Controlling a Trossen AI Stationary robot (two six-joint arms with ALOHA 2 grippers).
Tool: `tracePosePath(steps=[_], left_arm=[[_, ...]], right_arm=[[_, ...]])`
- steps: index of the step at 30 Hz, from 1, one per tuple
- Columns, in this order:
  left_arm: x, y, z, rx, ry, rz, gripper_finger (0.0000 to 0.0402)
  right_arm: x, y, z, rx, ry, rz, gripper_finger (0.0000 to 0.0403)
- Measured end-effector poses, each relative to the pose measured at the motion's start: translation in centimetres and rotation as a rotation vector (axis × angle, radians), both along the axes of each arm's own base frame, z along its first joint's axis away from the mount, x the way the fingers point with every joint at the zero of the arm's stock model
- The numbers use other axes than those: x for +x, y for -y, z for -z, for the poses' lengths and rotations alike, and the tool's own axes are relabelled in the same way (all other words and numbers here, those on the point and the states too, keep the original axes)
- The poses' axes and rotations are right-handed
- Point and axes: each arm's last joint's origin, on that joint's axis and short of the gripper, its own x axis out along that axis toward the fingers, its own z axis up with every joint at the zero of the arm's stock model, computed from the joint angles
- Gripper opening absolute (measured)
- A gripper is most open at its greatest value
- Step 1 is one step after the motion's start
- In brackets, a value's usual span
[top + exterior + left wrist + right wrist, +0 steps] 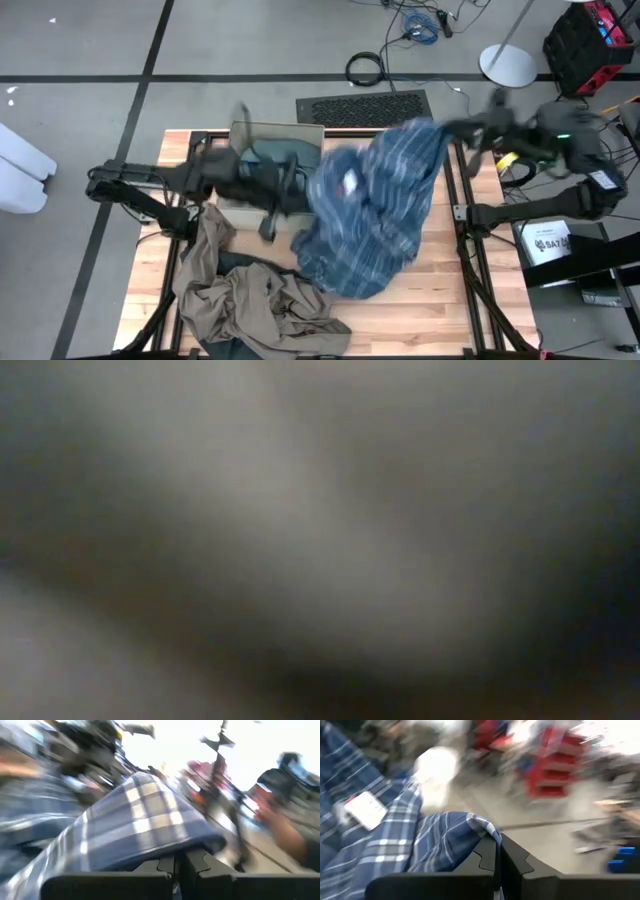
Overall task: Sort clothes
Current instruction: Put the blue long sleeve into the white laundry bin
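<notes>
Two end effectors, the left (179, 865) and the right (497, 865), each clench a corner of the plaid shirt (375, 205), spreading it mid-frame above the tabletop (450, 290), probably to carry it clear of the khaki garment (250, 300) lower left.

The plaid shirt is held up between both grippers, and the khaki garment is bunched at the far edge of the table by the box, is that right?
Not quite. The plaid shirt is pinched by both the left gripper and the right gripper, but the high view shows the khaki garment bunched at the near edge of the table, away from the box.
</notes>
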Motion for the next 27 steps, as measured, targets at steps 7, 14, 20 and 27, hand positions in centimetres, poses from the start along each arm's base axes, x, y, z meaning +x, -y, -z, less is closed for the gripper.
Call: tracePosePath(steps=[7,14,20,27], left_arm=[[0.3,-5.9,-6.1,-0.016,0.188,-0.265,0.0009],[3.2,-10.9,-11.4,0.006,0.309,-0.246,0.0004],[5.7,-15.3,-12.5,0.038,0.488,-0.301,0.0004],[4.9,-19.7,-11.6,-0.120,0.455,-0.203,0.0003]], right_arm=[[-3.6,0.2,-3.5,-0.220,0.283,0.294,0.0000],[-2.6,0.4,-7.1,-0.506,0.453,0.425,0.0000],[0.5,1.1,-8.5,-0.746,0.438,0.609,0.0000],[3.2,2.5,-9.0,-0.656,0.297,0.586,0.0000]])
